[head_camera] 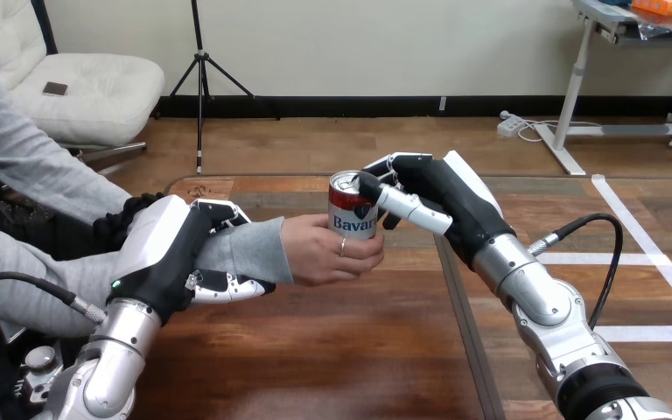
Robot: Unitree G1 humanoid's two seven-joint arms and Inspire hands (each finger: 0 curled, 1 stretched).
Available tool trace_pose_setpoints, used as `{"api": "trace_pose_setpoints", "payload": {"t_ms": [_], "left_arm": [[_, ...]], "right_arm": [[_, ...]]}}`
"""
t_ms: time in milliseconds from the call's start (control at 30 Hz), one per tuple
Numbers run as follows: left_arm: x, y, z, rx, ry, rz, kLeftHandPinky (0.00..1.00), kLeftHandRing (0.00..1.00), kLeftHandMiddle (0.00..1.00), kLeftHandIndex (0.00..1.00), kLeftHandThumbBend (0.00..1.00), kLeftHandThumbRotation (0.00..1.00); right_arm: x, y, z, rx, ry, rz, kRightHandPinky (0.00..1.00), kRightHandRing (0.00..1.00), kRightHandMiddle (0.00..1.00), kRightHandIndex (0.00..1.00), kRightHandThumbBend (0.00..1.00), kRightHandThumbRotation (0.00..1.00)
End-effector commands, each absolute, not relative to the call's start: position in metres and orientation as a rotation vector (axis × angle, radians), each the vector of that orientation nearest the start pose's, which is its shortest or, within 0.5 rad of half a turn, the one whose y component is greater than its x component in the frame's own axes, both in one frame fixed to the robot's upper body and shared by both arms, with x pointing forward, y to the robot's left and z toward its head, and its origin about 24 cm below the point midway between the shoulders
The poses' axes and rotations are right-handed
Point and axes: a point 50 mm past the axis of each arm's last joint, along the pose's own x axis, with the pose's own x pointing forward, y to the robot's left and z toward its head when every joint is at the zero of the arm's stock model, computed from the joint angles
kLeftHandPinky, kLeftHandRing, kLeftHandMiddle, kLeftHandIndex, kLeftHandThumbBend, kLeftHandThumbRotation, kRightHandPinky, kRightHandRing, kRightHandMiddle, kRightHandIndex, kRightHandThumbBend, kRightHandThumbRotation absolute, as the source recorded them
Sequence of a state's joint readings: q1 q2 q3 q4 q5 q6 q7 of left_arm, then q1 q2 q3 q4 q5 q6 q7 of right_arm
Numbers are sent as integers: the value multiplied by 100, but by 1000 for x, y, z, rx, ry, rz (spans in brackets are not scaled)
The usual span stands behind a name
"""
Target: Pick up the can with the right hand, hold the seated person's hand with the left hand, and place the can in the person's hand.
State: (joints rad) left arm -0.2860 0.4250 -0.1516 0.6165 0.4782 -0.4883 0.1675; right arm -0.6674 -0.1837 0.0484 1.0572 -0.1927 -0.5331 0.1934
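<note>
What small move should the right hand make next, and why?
Probably open the right hand and let go of the can. The person's hand is wrapped round the can, the right hand pinches its upper part, and the left hand grips the person's wrist.

- Left hand (162,254): black body, white back shell, small green light near the wrist.
- Right hand (442,197): black, white shell, black-and-white jointed fingers.
- Left forearm (109,367), right forearm (534,293): silver, rounded, ringed segments.
</note>
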Motion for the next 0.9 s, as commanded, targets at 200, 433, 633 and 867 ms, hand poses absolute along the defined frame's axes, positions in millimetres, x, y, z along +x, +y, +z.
{"api": "trace_pose_setpoints", "payload": {"t_ms": [200,433,633,867], "left_arm": [[308,192,77,818,-405,-144,25,31,38,44,65,0],[306,192,75,817,-400,-149,26,31,38,44,65,0],[305,193,74,818,-398,-151,26,31,38,44,65,0],[304,194,73,827,-386,-156,26,32,38,44,65,0]], "right_arm": [[358,-139,61,-377,-135,407,52,63,69,71,98,99],[358,-141,61,-340,-107,437,55,68,76,79,100,100],[358,-142,61,-305,-92,451,60,75,82,87,100,100],[357,-145,60,-261,-84,445,68,83,88,93,100,100]]}}
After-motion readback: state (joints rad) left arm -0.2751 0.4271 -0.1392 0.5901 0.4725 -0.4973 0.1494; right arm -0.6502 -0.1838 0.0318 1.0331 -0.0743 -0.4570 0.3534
